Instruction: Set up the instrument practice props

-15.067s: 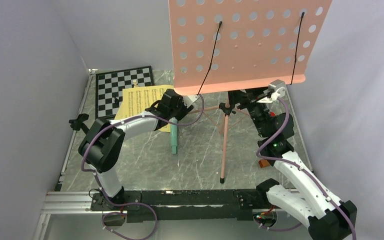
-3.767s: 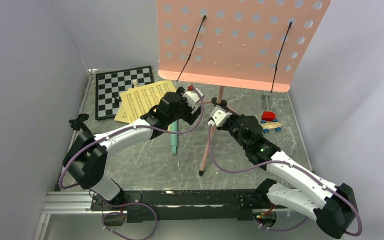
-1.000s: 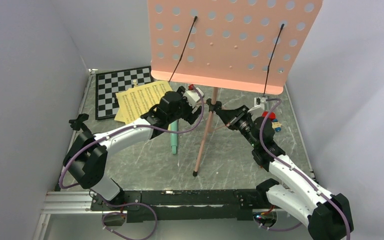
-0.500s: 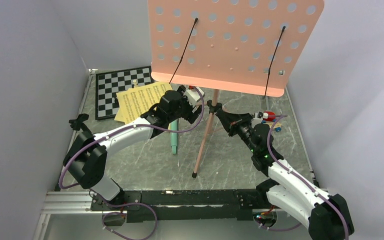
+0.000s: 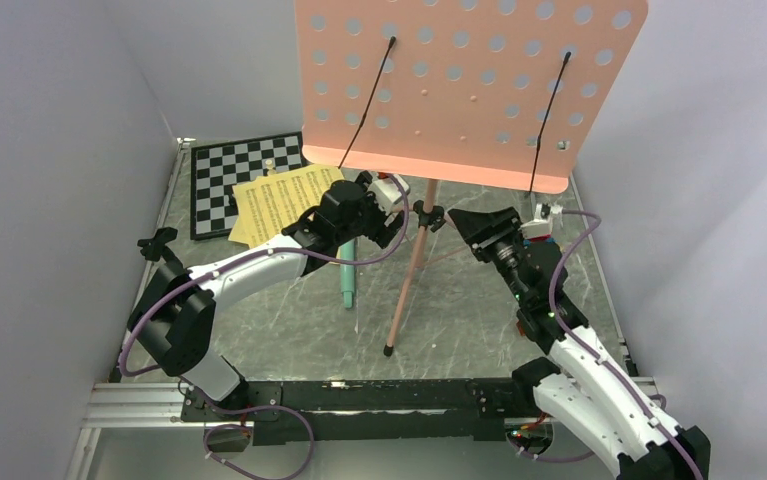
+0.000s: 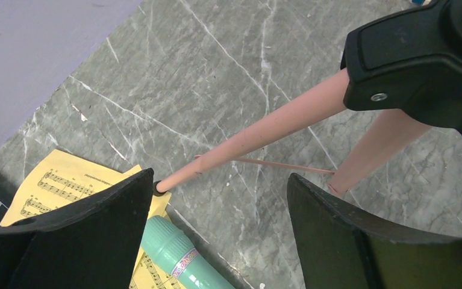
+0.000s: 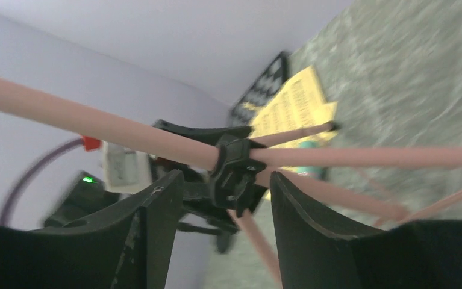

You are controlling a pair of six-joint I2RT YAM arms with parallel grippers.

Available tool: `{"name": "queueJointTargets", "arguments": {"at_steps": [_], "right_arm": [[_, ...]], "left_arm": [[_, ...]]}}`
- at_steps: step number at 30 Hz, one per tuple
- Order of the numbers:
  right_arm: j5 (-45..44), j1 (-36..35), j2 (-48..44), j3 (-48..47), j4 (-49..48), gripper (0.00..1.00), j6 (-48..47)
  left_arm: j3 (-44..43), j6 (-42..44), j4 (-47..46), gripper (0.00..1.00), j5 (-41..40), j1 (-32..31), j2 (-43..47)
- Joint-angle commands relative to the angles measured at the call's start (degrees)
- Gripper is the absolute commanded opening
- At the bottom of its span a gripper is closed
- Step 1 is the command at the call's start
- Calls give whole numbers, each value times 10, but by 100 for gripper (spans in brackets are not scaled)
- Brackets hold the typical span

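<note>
Grey marble desk (image 5: 279, 330), pink music stand (image 5: 469, 90) standing ctr frame; left hand (image 6: 219, 198) & right hand (image 7: 224, 183) both apart nr its legs.

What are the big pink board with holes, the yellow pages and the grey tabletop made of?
The pink board is probably painted sheet metal, maybe plastic: thin, flat, matte, neatly punched round holes. The yellow pages look like paper: thin flat sheets printed with music lines. The tabletop looks like grey marble with white veins, but could be a printed surface.

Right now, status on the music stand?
Left gripper, right gripper open, empty. Music stand on its tripod, unheld. Sheet music, green tube lying by one leg tip.
</note>
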State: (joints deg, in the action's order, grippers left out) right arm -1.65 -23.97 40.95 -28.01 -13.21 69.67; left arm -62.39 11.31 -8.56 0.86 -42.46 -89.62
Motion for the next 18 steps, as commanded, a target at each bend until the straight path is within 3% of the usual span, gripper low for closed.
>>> {"name": "queueJointTargets", "arguments": {"at_steps": [1,3,7,18], "right_arm": [[-31,2,-8,-57,97,57,-335],[-24,-1,-2,-65,119,54,-448],[-44,-31,-4,-78,153,54,-584],[-302,-259,26,-97,188,58,-932]], "left_arm": [[-23,6,-11,86,12,-2,5],[-22,6,-11,86,12,-2,5],[-18,5,-14,86,11,-2,6],[-11,6,-18,86,8,-2,10]]}}
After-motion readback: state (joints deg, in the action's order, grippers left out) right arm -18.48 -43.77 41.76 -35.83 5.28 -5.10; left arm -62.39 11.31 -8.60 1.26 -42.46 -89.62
